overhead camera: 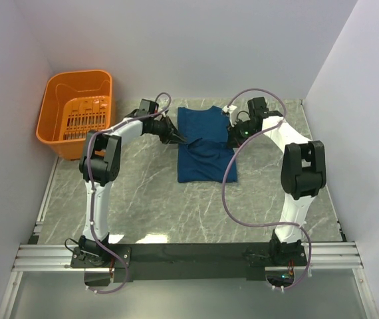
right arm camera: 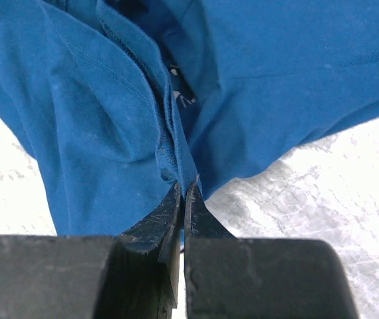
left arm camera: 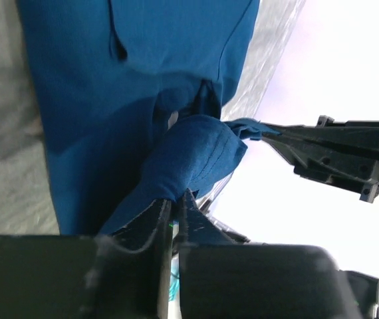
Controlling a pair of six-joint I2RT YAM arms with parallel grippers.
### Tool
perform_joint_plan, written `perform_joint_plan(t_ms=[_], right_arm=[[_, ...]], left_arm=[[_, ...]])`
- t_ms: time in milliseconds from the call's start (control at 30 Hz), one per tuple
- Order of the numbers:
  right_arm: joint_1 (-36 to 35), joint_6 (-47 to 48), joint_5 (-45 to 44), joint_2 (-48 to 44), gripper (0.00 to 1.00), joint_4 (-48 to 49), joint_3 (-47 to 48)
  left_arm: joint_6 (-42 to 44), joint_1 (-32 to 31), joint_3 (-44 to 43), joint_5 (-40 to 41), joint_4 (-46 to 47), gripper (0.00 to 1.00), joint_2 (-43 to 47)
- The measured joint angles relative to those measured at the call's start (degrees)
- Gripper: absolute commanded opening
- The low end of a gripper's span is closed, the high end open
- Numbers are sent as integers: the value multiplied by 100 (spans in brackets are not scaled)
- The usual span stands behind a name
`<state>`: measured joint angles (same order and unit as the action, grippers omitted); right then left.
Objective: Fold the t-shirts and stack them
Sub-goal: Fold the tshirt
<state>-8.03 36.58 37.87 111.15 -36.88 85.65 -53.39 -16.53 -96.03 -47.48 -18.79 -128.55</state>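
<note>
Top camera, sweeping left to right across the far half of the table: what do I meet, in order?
orange basket → left gripper, shut on the shirt's left edge → navy t-shirt → right gripper, shut on its right edge.

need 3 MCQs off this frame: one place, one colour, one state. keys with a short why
1. Where does the orange basket stand?
A) between the arms
B) near right
C) far left

2. What colour is the t-shirt?
A) red
B) dark blue
C) white

3. The left gripper and right gripper are:
A) both open above the cloth
B) both shut on the t-shirt
C) both shut on the basket rim

Key:
1 C: in the top view it sits at the far left, apart from the t-shirt.
2 B: all three views show dark blue cloth.
3 B: each wrist view shows the fingers closed with fabric pinched between the tips.
</note>
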Motion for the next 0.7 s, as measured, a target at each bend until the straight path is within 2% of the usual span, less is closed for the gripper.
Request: perform_joint_plan(t_ms=[67,100,133,200,233,367,467,533,600,700], right_arm=[[0,-122,-63,59,11,42,37],[0,-197,-120,81,26,83,42],[0,-302,-186,96,40,114,42],[0,-544,-352,107,58,221,42],[0,-669,-455,107,60,297,42],[11,-1180,-905,98,65,562,44],[55,-1453,-1016,-13,62,636,44],[94,-1423,-831,-195,52,505,50],[120,-1132,-382,-372,45,118,72],[138,-619,267,-638,47,-629,9]], left_arm=[[-35,9,-105,44,-9,25,-72],[-57,13,-162,68,-35,39,-103],[-74,15,-223,87,-57,46,-125],[-103,20,-345,138,-87,58,-155],[-96,24,-391,184,-90,61,-155],[37,50,-551,538,-105,65,-66],[398,72,-544,977,-299,64,280],[713,85,-417,1233,-363,63,704],[1075,105,50,1432,-354,61,1392],[1471,76,1032,1547,-361,61,2511]])
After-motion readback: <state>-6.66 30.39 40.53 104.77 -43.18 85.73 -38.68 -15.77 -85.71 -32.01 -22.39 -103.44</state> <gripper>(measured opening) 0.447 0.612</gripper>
